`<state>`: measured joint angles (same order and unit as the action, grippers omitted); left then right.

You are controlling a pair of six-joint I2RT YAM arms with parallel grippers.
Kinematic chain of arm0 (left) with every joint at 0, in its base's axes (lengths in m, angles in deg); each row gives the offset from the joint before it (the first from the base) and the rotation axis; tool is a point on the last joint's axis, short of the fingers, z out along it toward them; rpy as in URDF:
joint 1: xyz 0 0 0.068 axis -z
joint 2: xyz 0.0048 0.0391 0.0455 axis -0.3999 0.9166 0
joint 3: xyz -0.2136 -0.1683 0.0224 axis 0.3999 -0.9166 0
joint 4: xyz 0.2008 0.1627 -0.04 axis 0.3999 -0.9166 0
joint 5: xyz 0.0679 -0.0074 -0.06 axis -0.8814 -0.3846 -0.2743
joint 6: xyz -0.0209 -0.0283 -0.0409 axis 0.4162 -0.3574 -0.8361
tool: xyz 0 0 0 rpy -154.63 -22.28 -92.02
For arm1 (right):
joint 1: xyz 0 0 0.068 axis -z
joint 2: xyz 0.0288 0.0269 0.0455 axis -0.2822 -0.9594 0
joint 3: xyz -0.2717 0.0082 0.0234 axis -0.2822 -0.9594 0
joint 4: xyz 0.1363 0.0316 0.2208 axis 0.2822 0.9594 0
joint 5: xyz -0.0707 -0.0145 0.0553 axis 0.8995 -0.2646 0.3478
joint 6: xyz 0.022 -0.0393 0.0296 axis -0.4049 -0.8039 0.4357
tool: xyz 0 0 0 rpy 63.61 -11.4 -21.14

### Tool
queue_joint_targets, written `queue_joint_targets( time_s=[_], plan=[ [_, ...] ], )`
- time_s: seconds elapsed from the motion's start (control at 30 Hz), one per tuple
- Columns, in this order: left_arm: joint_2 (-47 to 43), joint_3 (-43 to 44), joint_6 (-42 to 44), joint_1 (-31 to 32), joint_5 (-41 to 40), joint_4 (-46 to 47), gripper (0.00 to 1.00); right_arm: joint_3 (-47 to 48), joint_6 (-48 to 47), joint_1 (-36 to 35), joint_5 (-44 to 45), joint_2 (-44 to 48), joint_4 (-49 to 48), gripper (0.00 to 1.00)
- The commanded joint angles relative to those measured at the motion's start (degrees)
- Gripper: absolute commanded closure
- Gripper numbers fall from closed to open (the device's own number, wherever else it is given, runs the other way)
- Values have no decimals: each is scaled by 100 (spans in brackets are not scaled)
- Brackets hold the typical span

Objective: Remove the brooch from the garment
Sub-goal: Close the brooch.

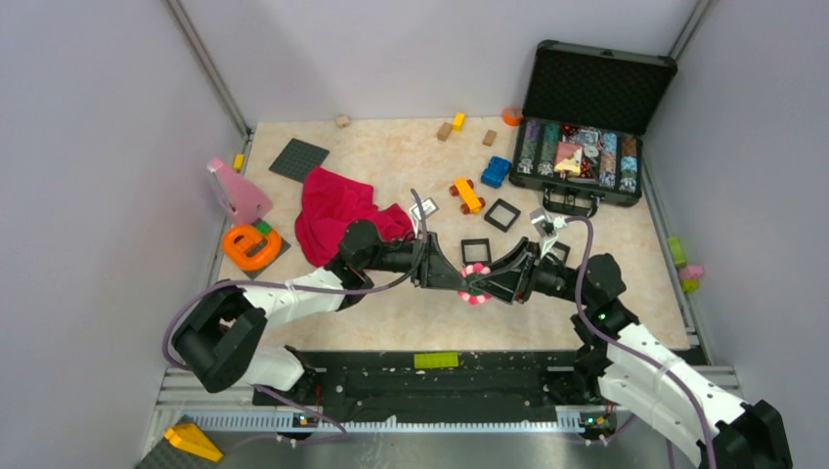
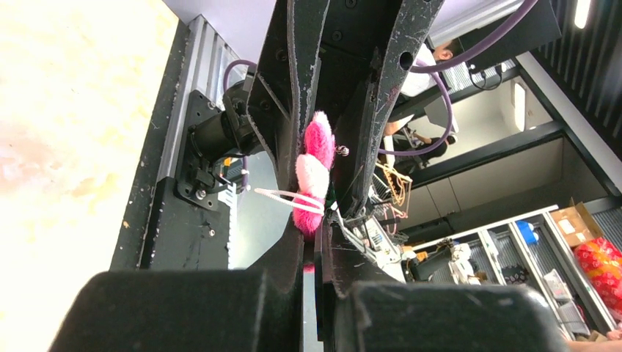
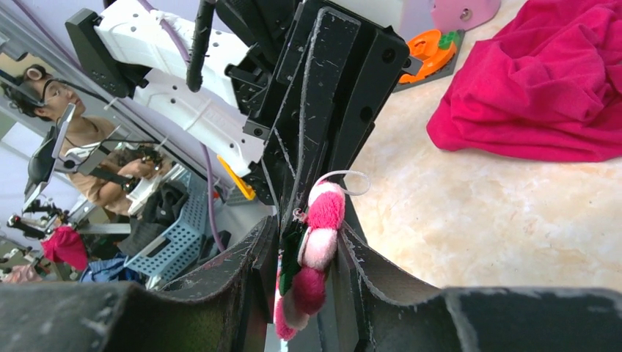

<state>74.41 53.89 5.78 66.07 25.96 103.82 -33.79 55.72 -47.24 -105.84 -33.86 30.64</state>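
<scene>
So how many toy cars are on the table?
2: the orange car mid-table, and the blue car just beyond it toward the open case. Others may be hidden.

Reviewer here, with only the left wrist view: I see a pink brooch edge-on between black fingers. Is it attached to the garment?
Observer: No. In the top view the magenta garment lies heaped on the table, apart from the brooch.
Reviewer: Whose fingers come in from above in my view?
Observer: They belong to the right gripper. From the top it meets the left gripper tip to tip, with the brooch between them.
Reviewer: Anything on the brooch's back?
Observer: The right wrist view shows a dark green backing on one face.
</scene>
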Motion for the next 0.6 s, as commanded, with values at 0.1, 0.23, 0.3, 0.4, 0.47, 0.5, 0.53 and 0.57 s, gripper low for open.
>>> queue_joint_targets(
  time_s=[0.1, 0.23, 0.3, 0.4, 0.47, 0.5, 0.53, 0.57],
  plan=[
    [-323, 124, 364, 13, -257, -269, 100, 61, -149, 35, 367, 177, 165, 68],
    [-401, 112, 449, 13, -369, -387, 100, 97, -252, 35, 560, 273, 418, 69],
    [-456, 97, 493, 13, -448, -451, 100, 118, -309, 30, 626, 325, 554, 69],
    [-544, 74, 590, 13, -602, -602, 100, 161, -412, 35, 766, 415, 794, 69],
    [-573, 69, 623, 13, -664, -630, 100, 172, -447, 35, 832, 454, 882, 69],
    [-581, 69, 624, 13, -684, -630, 100, 175, -449, 35, 849, 457, 896, 69],
    [-579, 59, 624, 13, -701, -627, 100, 181, -460, 35, 861, 447, 912, 69],
    [-584, 46, 624, 13, -709, -622, 100, 184, -462, 35, 868, 440, 916, 69]
  ],
)
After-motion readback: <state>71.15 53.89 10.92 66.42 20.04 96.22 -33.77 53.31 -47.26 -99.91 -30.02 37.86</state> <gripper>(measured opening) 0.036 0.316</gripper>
